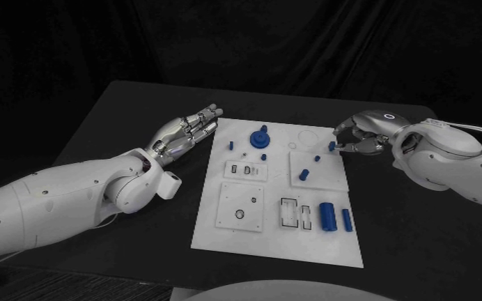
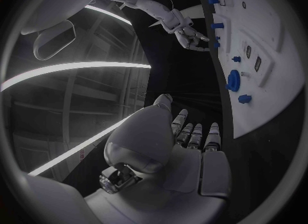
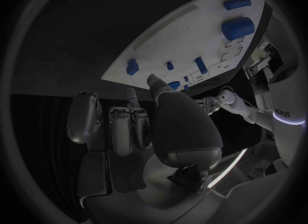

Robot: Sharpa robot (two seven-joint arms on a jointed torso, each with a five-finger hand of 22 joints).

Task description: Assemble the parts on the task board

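Small blue cylindrical plastic peg (image 1: pixel 331 146), upright at the flat white task board (image 1: pixel 281 235)'s far right edge, just beyond the right hand's fingertips; left hand (image 1: pixel 187 134), fingers straight and together, empty, is farther off.

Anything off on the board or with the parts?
Nothing stands out. The task board lies flat, blue parts on it, none on the bare table. Left hand rests beside it; right hand reaches for a small blue part.

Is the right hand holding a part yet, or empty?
Empty: the right hand reaches for a small blue part at the task board's right edge.
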